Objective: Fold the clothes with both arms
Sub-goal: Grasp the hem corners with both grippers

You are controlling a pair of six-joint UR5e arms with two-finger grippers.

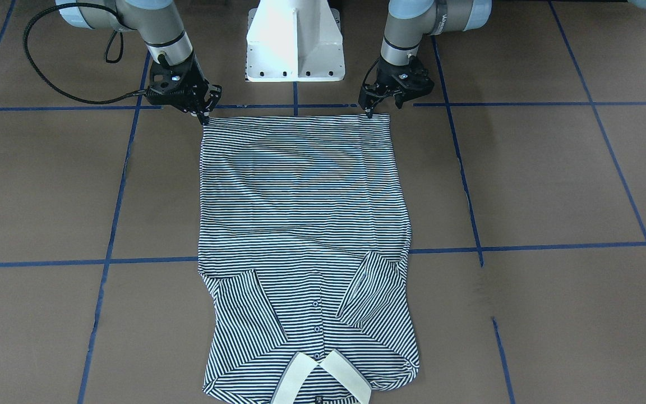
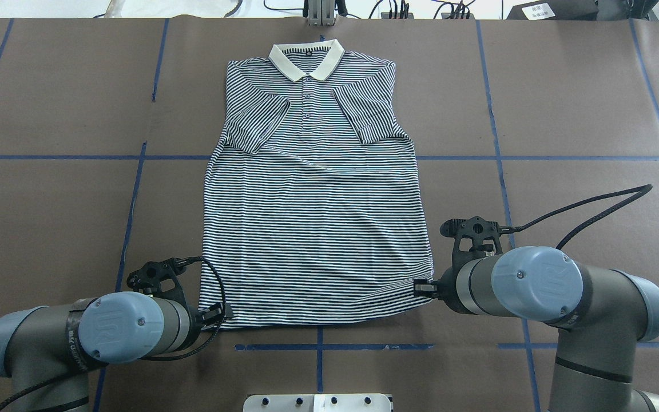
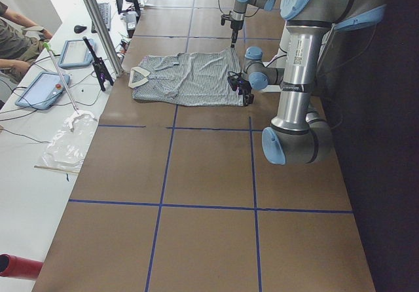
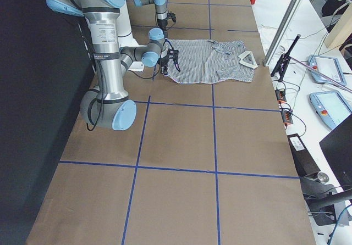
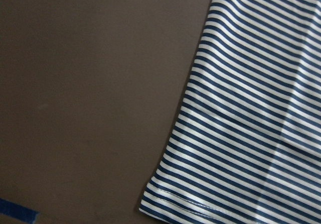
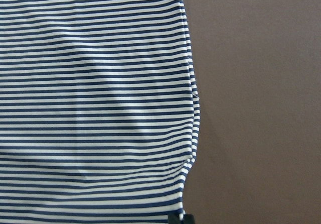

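Observation:
The striped polo shirt point(image 1: 300, 224) lies flat and face up on the brown table, with both sleeves folded in over the chest. Its cream collar point(image 2: 306, 57) points away from the robot. My left gripper point(image 1: 383, 109) is low at the hem's corner on my left, also in the overhead view point(image 2: 222, 315); its jaws look open. My right gripper point(image 1: 210, 106) is low at the other hem corner point(image 2: 423, 286) and looks open too. The left wrist view shows the hem corner point(image 5: 165, 199) and no fingers. The right wrist view shows the side edge point(image 6: 193, 98).
The white pedestal base point(image 1: 295, 39) stands behind the hem, between the arms. Blue tape lines point(image 1: 525, 247) grid the table. A side bench with tablets point(image 3: 42, 89) and a metal post point(image 3: 98, 23) runs past the collar end; an operator point(image 3: 10, 33) sits there.

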